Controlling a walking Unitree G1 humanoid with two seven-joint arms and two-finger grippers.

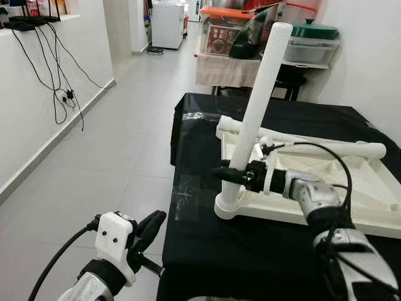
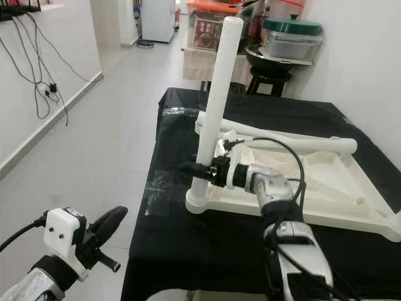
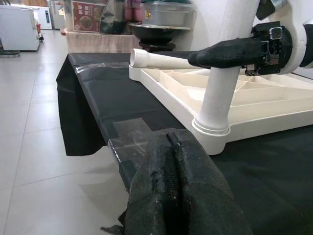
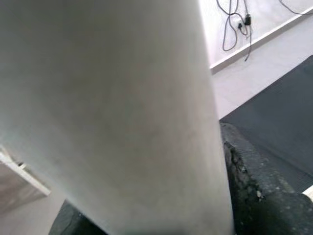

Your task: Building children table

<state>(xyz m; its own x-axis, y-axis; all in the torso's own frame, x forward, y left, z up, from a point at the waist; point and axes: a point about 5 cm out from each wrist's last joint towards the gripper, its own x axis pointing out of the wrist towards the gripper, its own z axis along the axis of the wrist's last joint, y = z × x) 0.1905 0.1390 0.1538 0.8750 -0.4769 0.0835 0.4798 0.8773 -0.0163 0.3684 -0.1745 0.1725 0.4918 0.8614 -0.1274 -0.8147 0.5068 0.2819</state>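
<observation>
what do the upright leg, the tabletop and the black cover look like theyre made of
Upright leg: probably moulded plastic, matte off-white, smooth and seamless, with a flared collar at its base.
Tabletop, lying upside down: seemingly the same off-white plastic; ribs criss-cross its underside.
Black cover: likely thin plastic sheeting or coated cloth, slightly glossy, draping in folds at the corner.
The right gripper clamps the leg.

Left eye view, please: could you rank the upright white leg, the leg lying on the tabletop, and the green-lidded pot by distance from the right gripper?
1. Upright white leg, between the right gripper's fingers.
2. Lying leg, behind it across the tabletop.
3. Green-lidded pot, on the far shelf.
</observation>
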